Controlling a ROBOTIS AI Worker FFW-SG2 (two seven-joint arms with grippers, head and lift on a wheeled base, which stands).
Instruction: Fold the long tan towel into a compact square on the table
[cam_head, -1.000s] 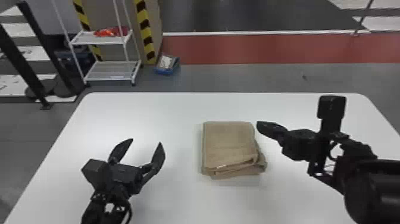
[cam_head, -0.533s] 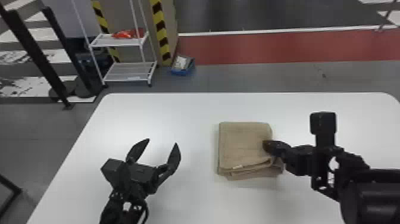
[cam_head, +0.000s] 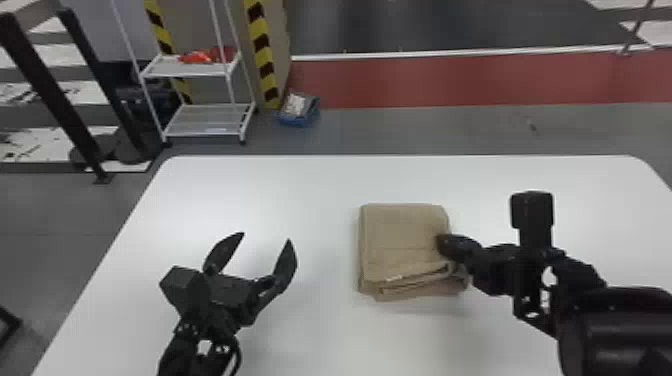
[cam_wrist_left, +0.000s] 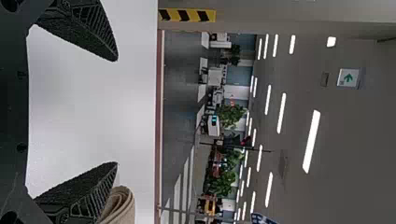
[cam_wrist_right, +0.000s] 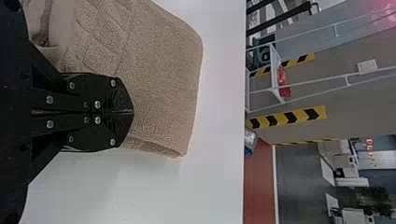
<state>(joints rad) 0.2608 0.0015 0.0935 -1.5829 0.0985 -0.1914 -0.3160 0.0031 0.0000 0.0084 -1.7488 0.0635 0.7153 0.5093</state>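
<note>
Jaws pressed together, with nothing showing between them, the right gripper (cam_wrist_right: 132, 112) is now reaching the right side of the folded tan towel (cam_head: 402, 237), having come nearer from beside its far right corner; it is probably tidying the fold; the left gripper (cam_head: 266, 237) is waiting wide open, well apart; the towel is lying nearly square on the white table (cam_head: 250, 190), its near layers splaying slightly.

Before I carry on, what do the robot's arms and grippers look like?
All black. The left gripper has a boxy body, tapered fingers with ribbed sides, and a cable looping at its wrist. The right gripper shows silver screws; the right arm has a rounded housing.
</note>
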